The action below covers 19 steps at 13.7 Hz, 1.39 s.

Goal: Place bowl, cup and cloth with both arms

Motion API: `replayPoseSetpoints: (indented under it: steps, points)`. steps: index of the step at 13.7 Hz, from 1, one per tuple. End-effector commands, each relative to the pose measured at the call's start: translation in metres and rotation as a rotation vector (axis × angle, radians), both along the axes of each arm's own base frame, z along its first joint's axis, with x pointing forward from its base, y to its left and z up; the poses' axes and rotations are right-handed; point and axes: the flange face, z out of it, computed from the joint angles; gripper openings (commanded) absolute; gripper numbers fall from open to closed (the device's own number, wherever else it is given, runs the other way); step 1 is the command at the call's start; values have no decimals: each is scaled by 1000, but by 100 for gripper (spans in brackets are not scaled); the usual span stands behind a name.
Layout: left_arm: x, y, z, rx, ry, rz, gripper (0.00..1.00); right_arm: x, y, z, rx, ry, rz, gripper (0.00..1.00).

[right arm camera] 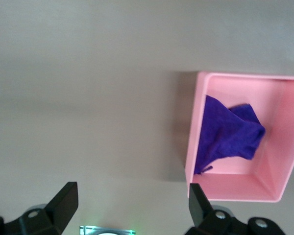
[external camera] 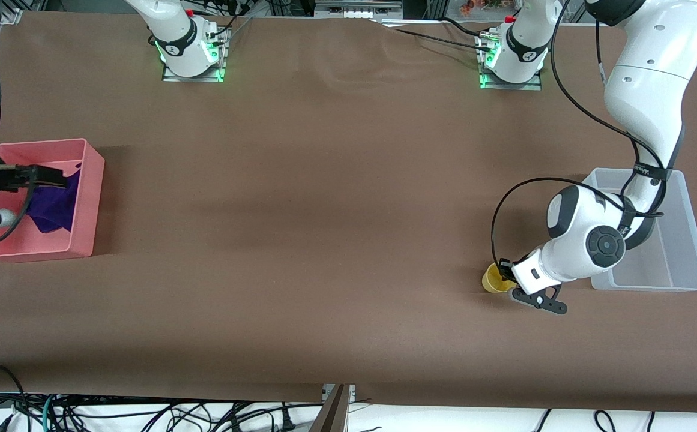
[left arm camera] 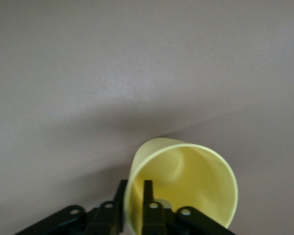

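Note:
The yellow cup [external camera: 494, 279] is low at the table, just off the clear bin's corner that lies nearest the front camera. My left gripper [external camera: 508, 277] is closing on its rim, one finger inside and one outside; the left wrist view shows the cup [left arm camera: 196, 191] upright on the table. The purple cloth [external camera: 54, 205] lies in the pink bin [external camera: 86, 198]. My right gripper [external camera: 60, 174] hangs open and empty over that bin. The right wrist view shows the gripper [right arm camera: 132, 191], the cloth [right arm camera: 228, 134] and the bin [right arm camera: 193, 127]. The pale green bowl is not visible.
A clear plastic bin [external camera: 678, 255] stands at the left arm's end of the table, partly covered by the left arm. The arm bases [external camera: 192, 51] sit along the table edge farthest from the front camera. Cables lie past the edge nearest that camera.

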Motion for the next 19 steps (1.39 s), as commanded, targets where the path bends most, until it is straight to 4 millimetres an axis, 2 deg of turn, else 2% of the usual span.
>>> replayPoseSetpoints:
  steps: [1,2,4,6,7,9,10,12,15,18,19]
  points:
    - [2,5,29,36,-4,1,0,-5,41,16,13,-28,28,100]
    - [0,7,47,53,18,-1,0,-3,48,25,17,-59,40,100]
    - [-7,16,92,93,70,-7,0,-7,42,62,13,-151,21,100]
    - [-25,28,132,143,148,-46,0,-9,19,86,8,-240,-5,100]
    - [-33,43,148,166,194,-92,0,-14,16,97,-3,-258,-7,100]
    - [-48,103,170,199,253,-174,0,-20,8,98,-14,-248,-37,100]
    - [-54,137,170,237,285,-220,0,-27,7,99,-13,-221,-52,100]
    - [-66,202,157,240,322,-241,0,-36,7,94,-14,-144,-146,100]
    - [-91,271,113,200,290,-280,0,-41,22,97,-1,-135,-200,100]
    - [-115,309,60,182,167,-322,0,-39,20,88,-6,-96,-192,100]
    - [-118,310,52,183,134,-332,0,-37,19,86,-9,-93,-189,100]
